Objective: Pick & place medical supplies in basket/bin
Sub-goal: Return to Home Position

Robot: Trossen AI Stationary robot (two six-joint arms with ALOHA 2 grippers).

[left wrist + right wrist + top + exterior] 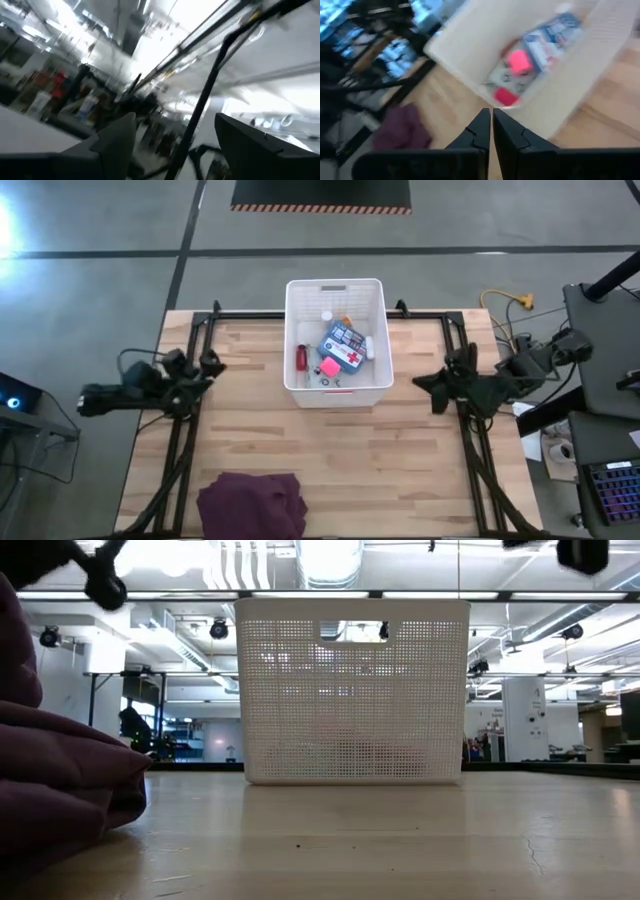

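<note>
The white perforated basket [378, 302] stands at the table's far middle; the low view shows its near wall [352, 690]. Inside lie the blue first-aid pouch [343, 346], a small red bottle [301, 358], a pink cube [329, 367] and a white vial [325, 314]. The right wrist view shows the pink cube [519, 60] and blue pouch [552, 32] in the basket [470, 35]. My left gripper [175, 145] is open, left of the basket and above the table. My right gripper [490, 125] is shut and empty, right of the basket.
A dark purple cloth [250, 505] lies bunched at the table's near edge, left of middle, and fills the low view's left side [60, 780]. Black frame rails [190, 450] run along both table sides. Bare wood [340, 460] spreads between basket and cloth.
</note>
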